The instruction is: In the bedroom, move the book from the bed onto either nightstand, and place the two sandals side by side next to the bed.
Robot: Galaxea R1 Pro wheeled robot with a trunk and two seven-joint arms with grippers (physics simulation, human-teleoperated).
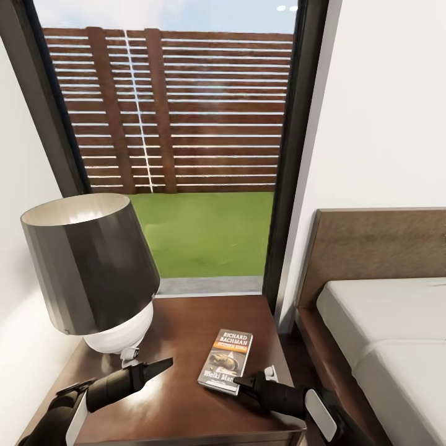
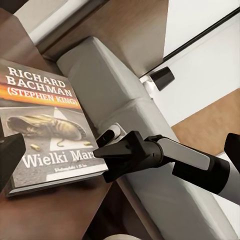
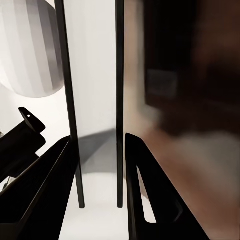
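Observation:
The book lies flat on the nightstand, cover up, to the right of the lamp; the left wrist view shows its "RICHARD BACHMAN" cover. My right gripper is at the book's near right corner. In the right wrist view its fingers stand narrowly apart on both sides of the book's white page edge. My left gripper hovers open over the nightstand beside the lamp base, a hand's width left of the book. The bed is on the right. The sandals are out of view.
A lamp with a dark shade and white base takes up the nightstand's back left. Behind it stands a tall dark-framed window with a slatted fence outside. White walls close in on both sides, and a narrow floor gap separates nightstand and bed.

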